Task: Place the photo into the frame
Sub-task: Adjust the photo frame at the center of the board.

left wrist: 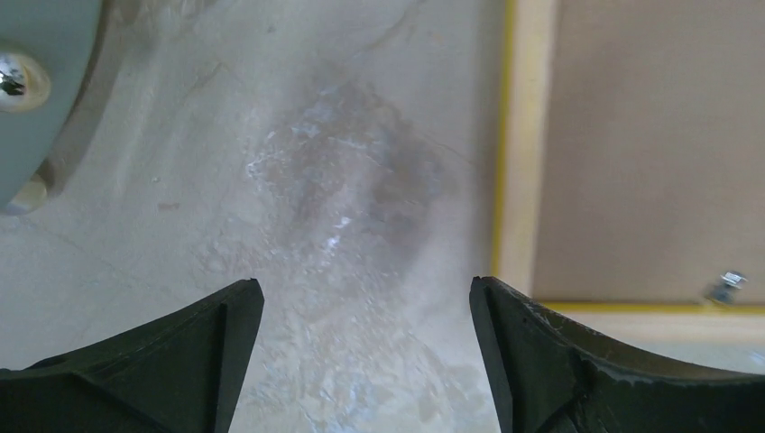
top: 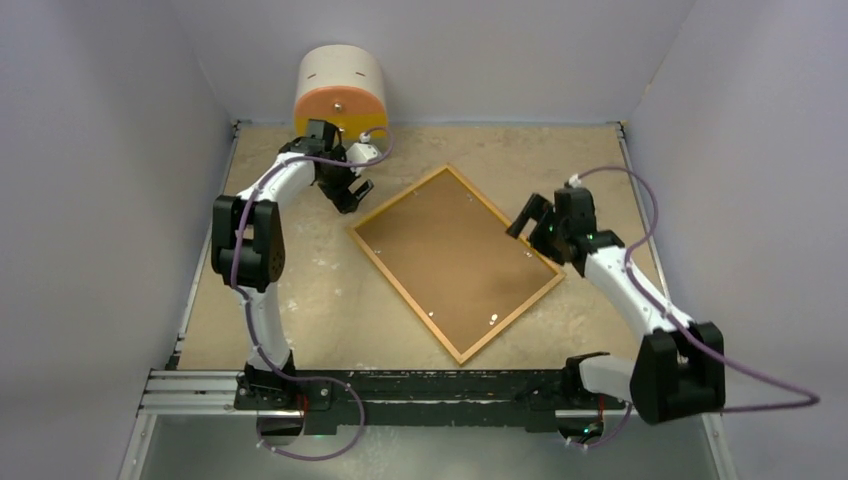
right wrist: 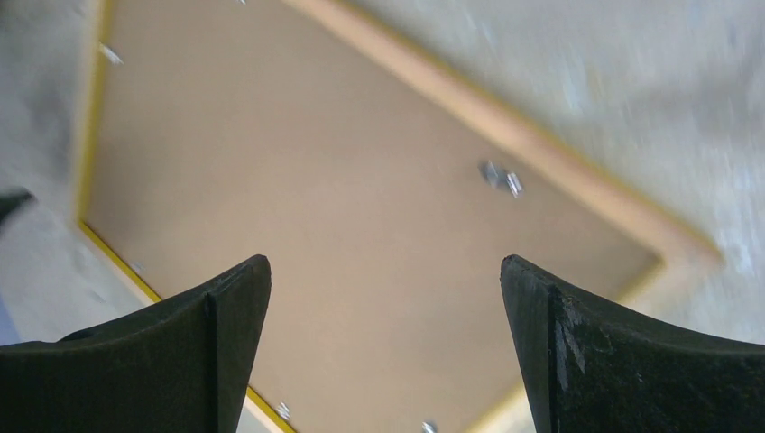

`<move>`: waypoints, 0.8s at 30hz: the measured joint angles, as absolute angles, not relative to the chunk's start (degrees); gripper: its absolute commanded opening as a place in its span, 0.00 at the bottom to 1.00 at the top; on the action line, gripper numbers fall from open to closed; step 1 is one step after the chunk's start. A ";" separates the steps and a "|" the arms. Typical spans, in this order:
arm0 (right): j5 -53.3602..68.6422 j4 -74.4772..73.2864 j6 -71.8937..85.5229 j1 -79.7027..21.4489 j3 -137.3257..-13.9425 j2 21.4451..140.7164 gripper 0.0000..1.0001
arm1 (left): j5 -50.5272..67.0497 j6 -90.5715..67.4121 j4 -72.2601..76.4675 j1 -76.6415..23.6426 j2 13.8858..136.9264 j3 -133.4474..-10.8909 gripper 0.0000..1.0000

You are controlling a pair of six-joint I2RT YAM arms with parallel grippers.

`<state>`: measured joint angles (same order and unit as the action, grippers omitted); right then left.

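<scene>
The frame is lying face down in the middle of the desk, turned diamond-wise so one corner is pointing at the far edge and another at the near edge. A brown backing sheet is sitting inside its wooden rim, with small metal clips showing along the borders. The photo is not showing in any view. It is probably lying under the backing, though that is only a guess. The left gripper is hovering with its fingers spread wide and empty. It is over bare desk just beside the frame's left corner, towards the far-left corner of the desk, where an orange-and-white cylinder is standing. The right gripper is hanging above the frame's right-hand corner, likewise spread apart and carrying nothing. The work now seems to be seating and securing the backing. Doing it well likely means one arm steadying the rim so the light frame is not skating about. The other should be pressing flat on the sheet near a clip, not at its centre, where it could bow.
</scene>
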<state>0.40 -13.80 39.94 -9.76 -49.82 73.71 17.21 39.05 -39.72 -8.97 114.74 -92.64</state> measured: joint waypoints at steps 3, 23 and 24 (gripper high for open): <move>0.58 -19.38 40.69 -10.28 -41.50 65.14 0.99 | 13.89 37.98 -34.92 -8.78 117.56 -91.31 0.88; 3.53 -20.18 47.97 -10.17 -27.57 59.81 0.99 | 12.16 39.75 -16.40 -10.22 115.13 -77.84 0.66; 3.79 -18.74 48.10 -10.17 -27.79 61.89 0.99 | 12.95 40.62 -15.84 -10.46 114.37 -76.49 0.67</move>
